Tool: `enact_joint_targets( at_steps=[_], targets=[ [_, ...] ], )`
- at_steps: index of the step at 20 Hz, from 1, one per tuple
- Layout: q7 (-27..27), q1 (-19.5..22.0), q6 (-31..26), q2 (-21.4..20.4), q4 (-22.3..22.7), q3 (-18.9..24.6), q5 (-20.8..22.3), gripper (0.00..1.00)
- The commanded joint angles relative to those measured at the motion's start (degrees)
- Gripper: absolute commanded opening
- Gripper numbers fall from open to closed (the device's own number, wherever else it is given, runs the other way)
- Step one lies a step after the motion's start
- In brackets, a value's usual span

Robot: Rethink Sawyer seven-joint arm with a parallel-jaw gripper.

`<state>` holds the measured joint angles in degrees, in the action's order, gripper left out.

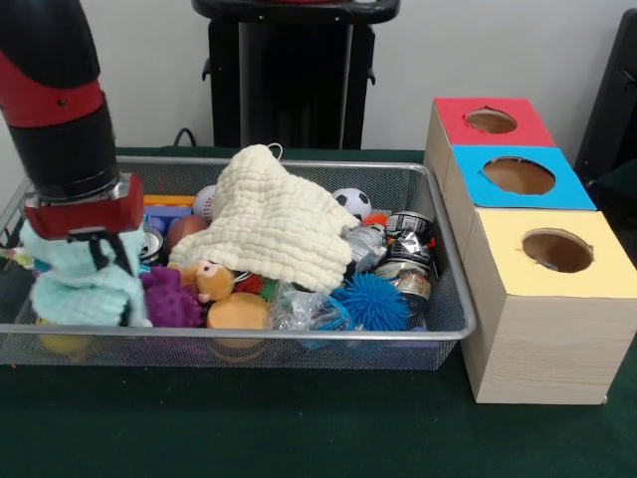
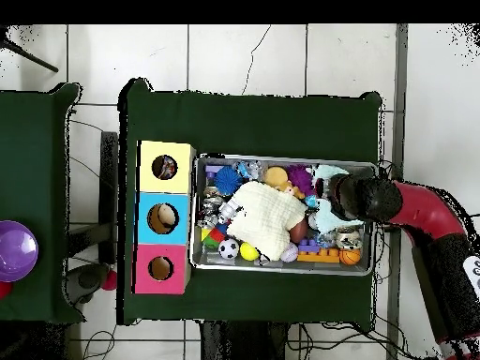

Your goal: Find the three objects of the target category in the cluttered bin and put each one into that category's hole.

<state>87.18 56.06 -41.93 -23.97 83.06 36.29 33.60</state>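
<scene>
The wire mesh bin (image 1: 239,334) sits on the green table and is full of clutter; it also shows in the overhead view (image 2: 286,157). My gripper (image 1: 100,254) is over the bin's left end, shut on the mint-green cloth (image 1: 85,289), which hangs around its fingers. In the overhead view the gripper (image 2: 323,197) is at the bin's right end with the mint cloth (image 2: 326,221) under it. A corner of a colourful patterned cloth shows at the bin's left end, beside the mint cloth; others may lie hidden under the clutter. The yellow-topped box's hole (image 1: 557,251) is at the right, nearest the camera, and also shows in the overhead view (image 2: 164,167).
A big cream waffle-weave cloth (image 1: 279,224) covers the bin's middle. Around it lie a blue spiky ball (image 1: 376,301), a purple plush (image 1: 169,297), a small football (image 1: 350,202), cans (image 1: 406,239) and balls. The blue-topped box (image 1: 520,176) and red-topped box (image 1: 491,121) stand behind the yellow one.
</scene>
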Motion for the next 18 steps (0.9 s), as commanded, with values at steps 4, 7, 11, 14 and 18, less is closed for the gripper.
enact_joint_targets(
  at_steps=[4, 7, 11, 14, 18],
  targets=[
    [1.80, 3.34, -1.69, 3.03, 14.71, 12.71, -17.22, 0.00],
    [1.24, 2.76, -0.17, 3.15, 15.09, 12.41, -17.65, 0.00],
    [0.55, 2.11, 1.74, 3.00, 16.07, 11.87, -16.88, 0.00],
    [0.19, 1.25, 1.65, 1.86, 16.14, 10.21, -14.72, 0.00],
    [4.51, -2.83, 3.56, -2.30, 14.54, 4.29, -10.83, 1.00]
  ],
)
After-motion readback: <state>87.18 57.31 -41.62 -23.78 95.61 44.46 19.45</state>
